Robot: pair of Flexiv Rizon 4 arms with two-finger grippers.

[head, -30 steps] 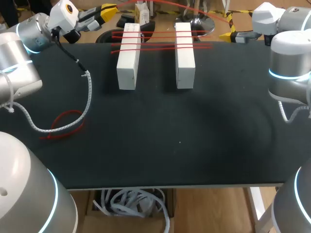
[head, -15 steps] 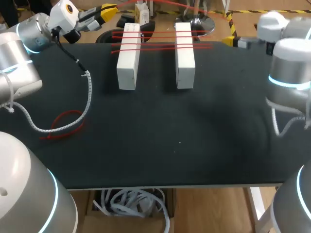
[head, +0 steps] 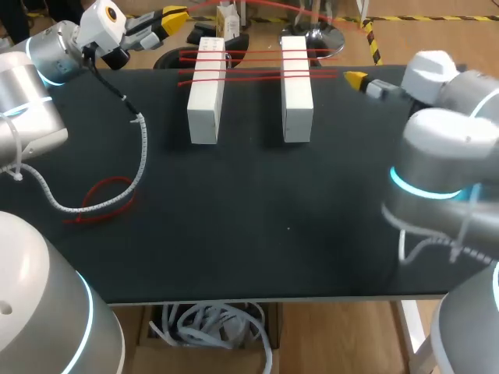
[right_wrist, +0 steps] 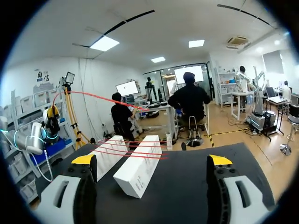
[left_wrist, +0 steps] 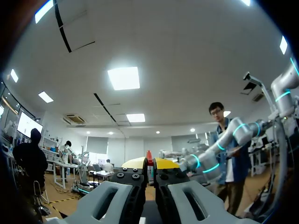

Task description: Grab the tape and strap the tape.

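Two white blocks (head: 207, 89) (head: 297, 86) lie side by side at the table's back, with four red tapes (head: 257, 65) stretched across them. My left gripper (head: 173, 17), beyond the back left edge, is shut on the end of another red tape (left_wrist: 149, 157), which arcs over the blocks (head: 312, 9). A loose red tape (head: 109, 196) lies looped at the left. My right gripper (head: 357, 79) hovers open just right of the blocks. In the right wrist view its fingers (right_wrist: 152, 159) stand wide apart with both blocks (right_wrist: 138, 171) and the tapes (right_wrist: 128, 150) ahead.
The left arm's white wrapped cable (head: 142, 148) hangs over the table's left part, crossing the loose tape. The black table (head: 257, 249) runs wide in front of the blocks. My right arm's elbow (head: 444, 156) stands over the right side.
My right arm has swung in from the right edge, carrying its open gripper frontward from beyond the back edge to over the table. The left arm and the tapes have not moved.
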